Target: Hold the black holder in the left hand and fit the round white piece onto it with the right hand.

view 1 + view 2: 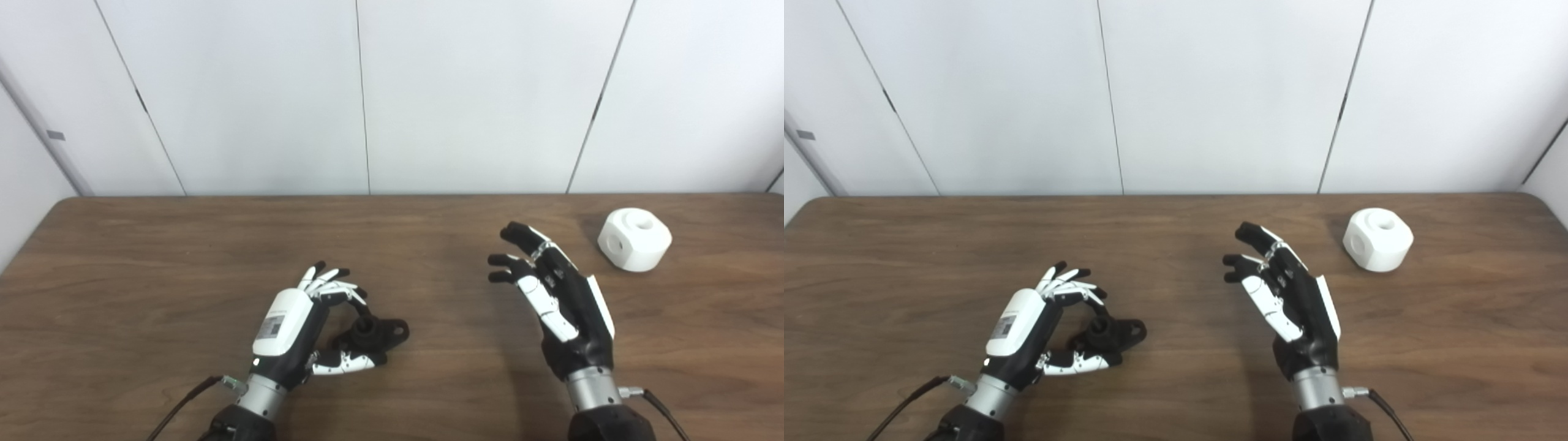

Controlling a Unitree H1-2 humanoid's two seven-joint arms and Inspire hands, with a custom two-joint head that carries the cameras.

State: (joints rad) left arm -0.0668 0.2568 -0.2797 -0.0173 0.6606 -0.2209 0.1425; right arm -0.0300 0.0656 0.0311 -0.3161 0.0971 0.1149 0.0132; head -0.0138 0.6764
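Observation:
The black holder (375,334) lies on the wooden table (153,257), near the front and left of the middle. My left hand (300,331) curls around it: the fingers arch over its raised post and the thumb presses along its near side. The holder still rests on the tabletop. The round white piece (634,239), a chunky block with holes in its top and side, stands at the far right. My right hand (560,300) hovers open, fingers spread and pointing away from me. It is left of the white piece and nearer to me, clearly apart from it.
Thin cables run from both wrists toward the table's front edge. A white panelled wall (367,92) stands behind the table's far edge. Bare wood lies between the two hands.

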